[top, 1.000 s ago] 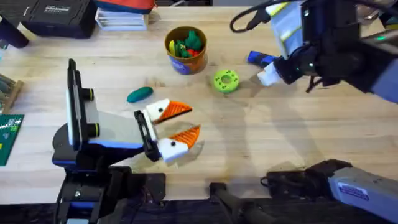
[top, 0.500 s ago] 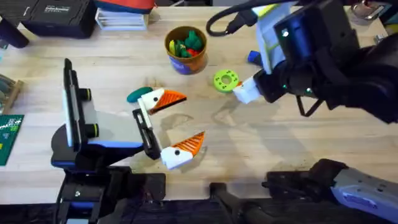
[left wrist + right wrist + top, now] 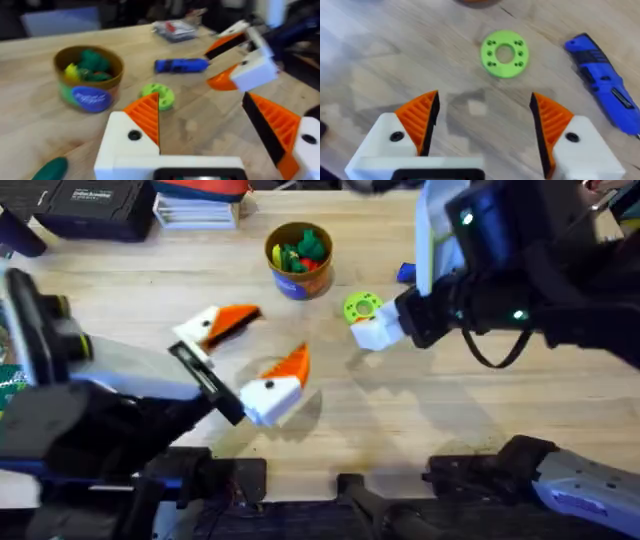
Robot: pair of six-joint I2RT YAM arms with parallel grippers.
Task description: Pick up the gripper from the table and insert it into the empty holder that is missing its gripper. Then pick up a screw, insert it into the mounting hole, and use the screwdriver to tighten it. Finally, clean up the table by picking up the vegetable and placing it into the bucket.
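Black arms, white tool (image 3: 255, 355) blocks, orange ribbed pads (image 3: 420, 117)

A pale wooden table (image 3: 420, 405) is seen. At its far left edge, a black case (image 3: 90, 205) and stacked white items (image 3: 195, 212) are set.

Disc (image 3: 362, 308) between bucket (image 3: 298, 258) and screwdriver (image 3: 405, 273)

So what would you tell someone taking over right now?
Left gripper: fingers open, empty, above the table.
Right gripper: fingers open, empty, near the green disc.
The screwdriver lies on the table, not held.
The vegetable is on the table, not yet in the bucket.
Left: cleanup for sure; the finger and screw steps can't be judged.
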